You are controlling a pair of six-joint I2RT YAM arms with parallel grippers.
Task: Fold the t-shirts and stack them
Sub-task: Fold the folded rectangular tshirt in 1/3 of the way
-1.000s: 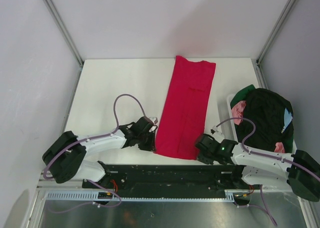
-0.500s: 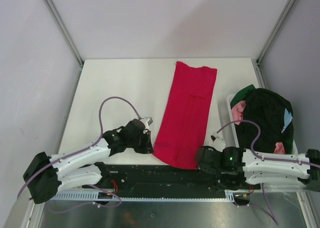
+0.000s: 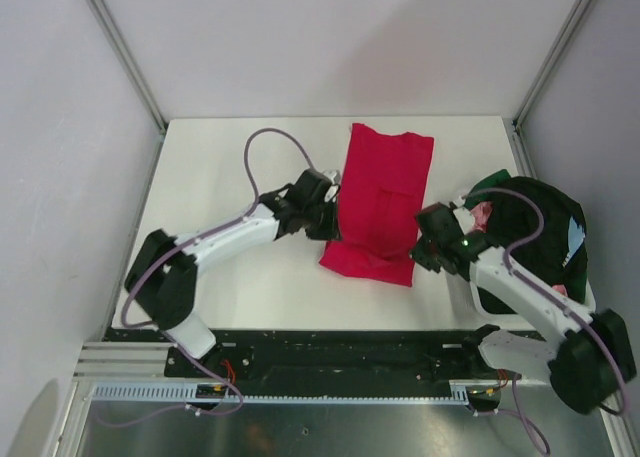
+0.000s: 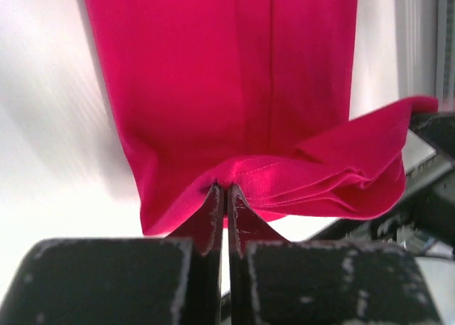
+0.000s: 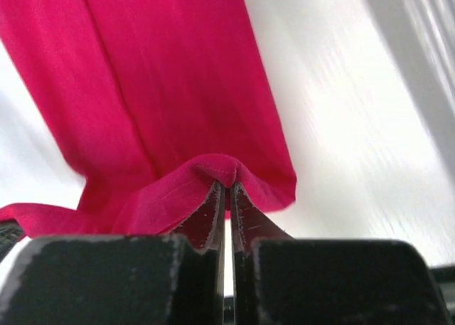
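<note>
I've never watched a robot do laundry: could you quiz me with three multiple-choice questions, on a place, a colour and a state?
1. Where does the white plastic tub of heaped shirts stand?
A. at the white table's right side
B. its far left corner
C. its middle
2. What colour is the long folded cloth t-shirt on the table?
A. blue
B. red
C. yellow
3. How do both arms' jaws stand?
A. wide open
B. shut on the shirt's edge
C. one open, one shut
Answers: A, the overhead view shows it there; B, every view shows red; B, both wrist views show the edge pinched.
</note>
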